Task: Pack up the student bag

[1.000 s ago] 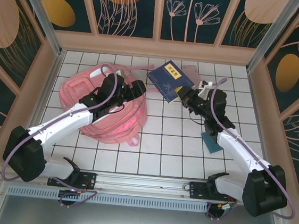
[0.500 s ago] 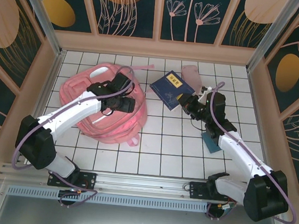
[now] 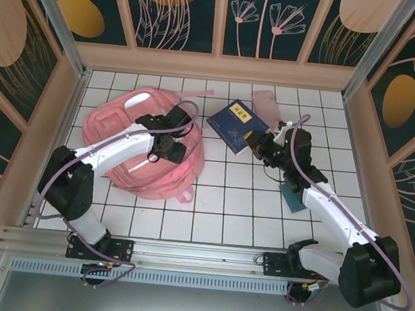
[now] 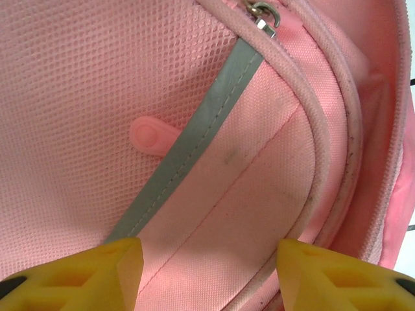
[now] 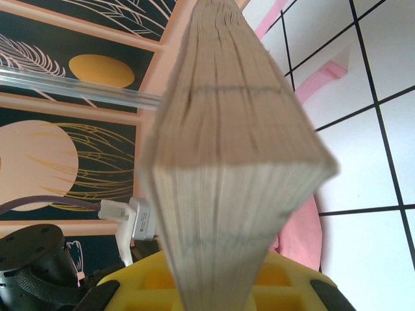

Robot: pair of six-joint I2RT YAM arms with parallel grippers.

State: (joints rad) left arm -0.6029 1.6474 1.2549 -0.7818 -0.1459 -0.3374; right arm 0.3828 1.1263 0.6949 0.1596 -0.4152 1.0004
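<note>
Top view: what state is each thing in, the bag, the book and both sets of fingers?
Bag, lying flat, front up.
Book, closed, gripped at one end.
Left fingers, apart over the bag, holding nothing.
Right fingers, shut on the book.

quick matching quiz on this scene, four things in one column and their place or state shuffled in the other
1 student bag
2 blue book
3 left gripper
4 teal flat item

A gripped by the right gripper
B on the tiles, left side
C on the tiles by the right arm
D jaws open over pink fabric

Pairs: 1-B, 2-A, 3-D, 4-C
</note>
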